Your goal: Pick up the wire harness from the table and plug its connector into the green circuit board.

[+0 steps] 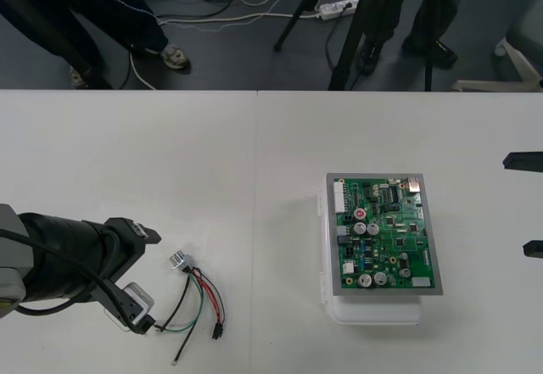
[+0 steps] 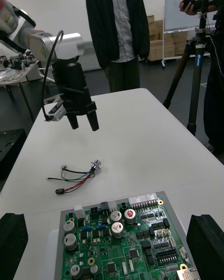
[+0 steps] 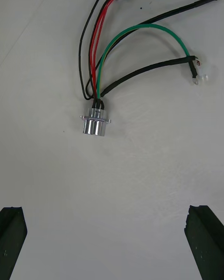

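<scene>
Two grippers stand open and neither holds anything. The wire harness [image 1: 193, 296] lies loose on the counter [image 1: 254, 179] in the lower left of the front view. It is well apart from the circuit board [image 1: 383, 234], which sits on its white base [image 1: 373, 313] right of centre. The metal socket [image 1: 178, 260] is the harness's upper end. The red, black and green wires [image 1: 199, 293] fan away from it, and the small black plug [image 1: 217, 333] rests near the frame's bottom edge.

The left gripper [image 2: 84, 123] hangs above the counter just beside the harness, pointing down and spread wide. From its wrist camera the socket lies ahead of the open gap. That suggests the arm is lining up for a grasp, though it seems not yet low enough to close on anything. The right gripper [image 1: 517, 204] is at the right edge of the front view, also wide, facing the board. It is moving slowly there, and leaves the way clear.

The plug is not in the board, so picking up is the step in hand. The wires look thin and springy. A hold near the plug would likely give better control for insertion than one on the socket.
</scene>
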